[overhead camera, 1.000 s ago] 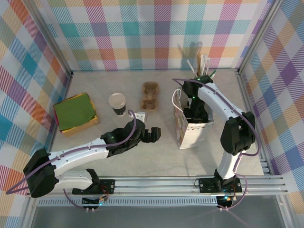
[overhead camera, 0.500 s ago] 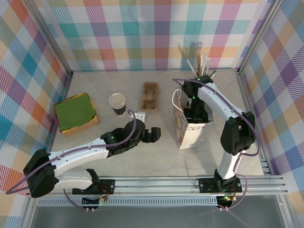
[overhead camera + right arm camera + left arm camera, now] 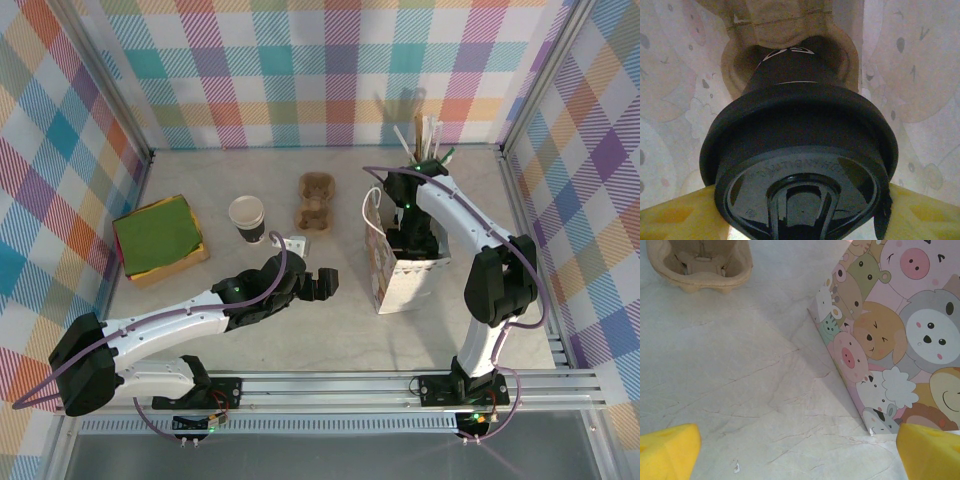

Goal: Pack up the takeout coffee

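The takeout coffee point(image 3: 800, 125), a dark cup under a round black lid, stands inside the paper bag point(image 3: 408, 282), its base set in a cardboard pocket point(image 3: 785, 22). My right gripper point(image 3: 800, 222) reaches down into the bag and is shut on the cup's lid, with a yellow finger point(image 3: 675, 215) pressed against each side. My left gripper point(image 3: 325, 283) hovers well above the table just left of the bag, open and holding nothing. In the left wrist view the bag's cartoon-animal side point(image 3: 890, 340) rises at the right, between the yellow fingertips point(image 3: 667, 450).
A lidless cup point(image 3: 247, 218) and a cardboard cup carrier point(image 3: 316, 200) stand on the table behind my left arm, with a small white item point(image 3: 294, 243) between them. A green and yellow box point(image 3: 158, 238) sits far left. A holder of straws point(image 3: 425, 140) stands at the back.
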Tool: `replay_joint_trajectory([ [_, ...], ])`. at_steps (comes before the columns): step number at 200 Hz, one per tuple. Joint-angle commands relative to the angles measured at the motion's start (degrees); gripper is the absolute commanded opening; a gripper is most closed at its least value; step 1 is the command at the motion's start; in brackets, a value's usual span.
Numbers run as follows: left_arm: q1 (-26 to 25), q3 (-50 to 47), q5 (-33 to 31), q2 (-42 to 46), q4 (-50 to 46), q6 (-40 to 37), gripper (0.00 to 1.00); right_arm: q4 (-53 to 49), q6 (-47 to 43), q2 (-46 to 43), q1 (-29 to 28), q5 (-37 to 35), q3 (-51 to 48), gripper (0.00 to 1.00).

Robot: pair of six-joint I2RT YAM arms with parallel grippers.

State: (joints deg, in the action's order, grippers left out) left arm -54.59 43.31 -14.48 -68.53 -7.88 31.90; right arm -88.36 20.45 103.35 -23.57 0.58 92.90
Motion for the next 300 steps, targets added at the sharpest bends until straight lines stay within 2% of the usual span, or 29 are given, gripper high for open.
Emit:
replay_joint_trajectory([
  [1,0.57,1.51,-0.41,0.42,-1.00,0.16,1.00,0.49,-0.43,-0.16,0.46,1.20,-1.18,0.67],
  [300,0.58,1.18,-0.46,0.48,-1.09,0.41,1.00,2.62,-0.50,0.55,0.51,2.32,-2.83,0.67],
])
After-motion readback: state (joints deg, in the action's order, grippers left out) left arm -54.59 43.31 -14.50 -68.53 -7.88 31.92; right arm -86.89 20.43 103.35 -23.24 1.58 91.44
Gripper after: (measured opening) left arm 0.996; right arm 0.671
